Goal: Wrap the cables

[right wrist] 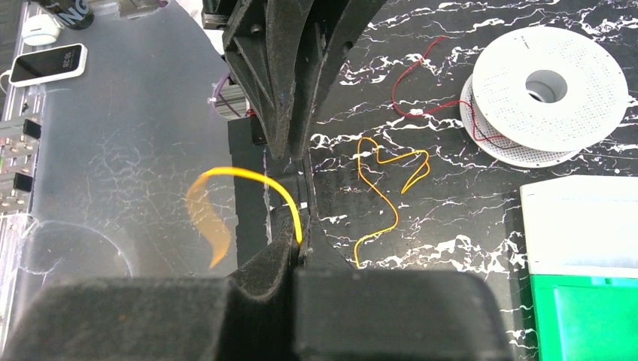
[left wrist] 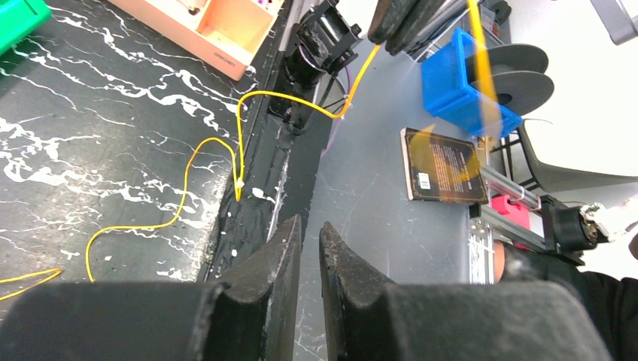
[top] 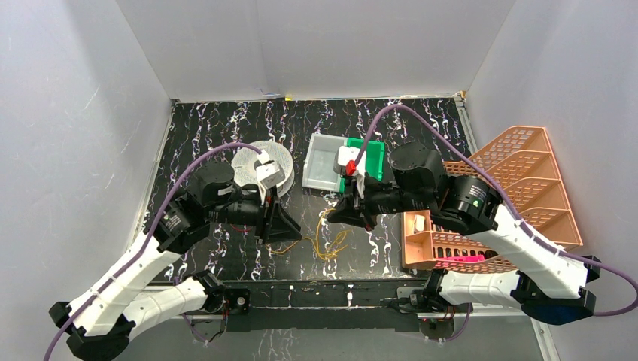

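Note:
A thin yellow cable [top: 331,247] lies in loose loops on the black marbled table between my two grippers. My right gripper [right wrist: 301,244] is shut on one stretch of it; the cable rises from the pinch and blurs leftward. More of its loops [right wrist: 391,188] lie on the table. My left gripper [left wrist: 310,222] is empty, with only a narrow gap between its jaws, and hangs over the table. The yellow cable [left wrist: 203,150] runs past it up to the right gripper. A thin red cable [right wrist: 421,83] leads to the white spool [right wrist: 542,90], which stands behind the left gripper [top: 290,229].
A white bin [top: 323,162] and a green box [top: 369,158] sit behind the right gripper [top: 331,216]. An orange divided basket [top: 519,188] stands at the right edge. The table's front edge [left wrist: 256,195] lies well in front of the left jaws.

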Controlling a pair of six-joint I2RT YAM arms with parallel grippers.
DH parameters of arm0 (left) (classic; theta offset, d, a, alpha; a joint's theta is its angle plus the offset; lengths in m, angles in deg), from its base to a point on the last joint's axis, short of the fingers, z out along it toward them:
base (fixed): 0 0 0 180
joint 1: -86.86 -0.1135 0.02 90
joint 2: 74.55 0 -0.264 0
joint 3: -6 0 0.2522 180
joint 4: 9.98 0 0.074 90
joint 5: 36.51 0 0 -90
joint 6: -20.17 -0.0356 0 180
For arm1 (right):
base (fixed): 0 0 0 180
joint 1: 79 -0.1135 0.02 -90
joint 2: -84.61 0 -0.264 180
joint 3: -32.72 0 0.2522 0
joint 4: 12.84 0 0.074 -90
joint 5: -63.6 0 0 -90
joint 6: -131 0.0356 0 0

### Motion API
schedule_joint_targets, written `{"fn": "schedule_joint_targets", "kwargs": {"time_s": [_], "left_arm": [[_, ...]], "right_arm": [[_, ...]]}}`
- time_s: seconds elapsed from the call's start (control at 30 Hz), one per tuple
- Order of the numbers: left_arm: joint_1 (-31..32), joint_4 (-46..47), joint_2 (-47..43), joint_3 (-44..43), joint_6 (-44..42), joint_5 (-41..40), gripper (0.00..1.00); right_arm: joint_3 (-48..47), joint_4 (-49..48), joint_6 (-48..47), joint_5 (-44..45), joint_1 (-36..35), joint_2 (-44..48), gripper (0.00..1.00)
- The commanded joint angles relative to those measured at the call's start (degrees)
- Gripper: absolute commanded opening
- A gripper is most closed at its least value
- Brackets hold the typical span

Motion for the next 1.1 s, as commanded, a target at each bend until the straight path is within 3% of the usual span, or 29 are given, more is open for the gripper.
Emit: {"fn": "schedule_joint_targets", "kwargs": {"time_s": [0.0, 0.17, 0.3, 0.7, 0.83, 1.07], "left_arm": [[0.12, -1.74, -0.78, -4.64, -1.38, -7.27, 0.36], [0.17, -5.7, -0.88, -7.17, -2.6, -19.77, 0.6], [0.18, -8.03, 0.04, -8.33, -2.76, -28.3, 0.71], [0.17, -11.07, 8.7, -9.56, -2.02, -49.51, 0.83], [0.16, -10.12, 12.63, -8.65, -2.64, -53.93, 0.98], [0.18, -7.68, 22.23, -8.76, -5.17, -63.27, 0.98]], "right_arm": [[-1.17, 0.67, -0.66, 10.14, 0.14, -0.45, 0.0], [-1.54, 3.3, -0.42, 24.06, 0.14, -3.95, 0.0], [-0.49, 3.51, -0.68, 34.11, 0.14, -6.34, 0.0], [6.53, -5.74, -2.62, 61.03, 0.14, -7.78, 0.0], [9.09, -7.83, -0.67, 65.11, 0.23, -6.56, 0.0], [15.12, -10.94, 4.82, 67.49, 0.57, -2.0, 0.0]]}}
